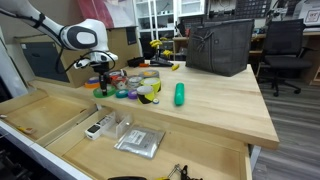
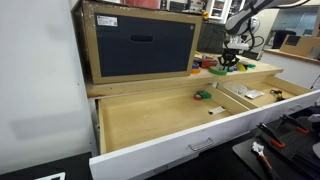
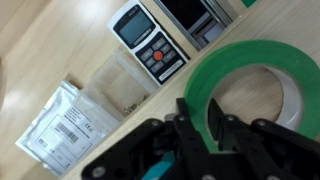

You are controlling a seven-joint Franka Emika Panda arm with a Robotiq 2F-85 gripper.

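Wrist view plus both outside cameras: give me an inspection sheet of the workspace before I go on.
Surface: wooden worktop, open drawer below its edge.
Job's things: green tape roll, held at the worktop's edge.
Clutter: handheld meter, labelled bag, clear box in drawer; yellow-black tape roll, green cylinder, grey bag on worktop.
Grippers: gripper shut on green tape roll.
Cables: black, along the robot arm.
Surroundings: office chair behind the worktop.
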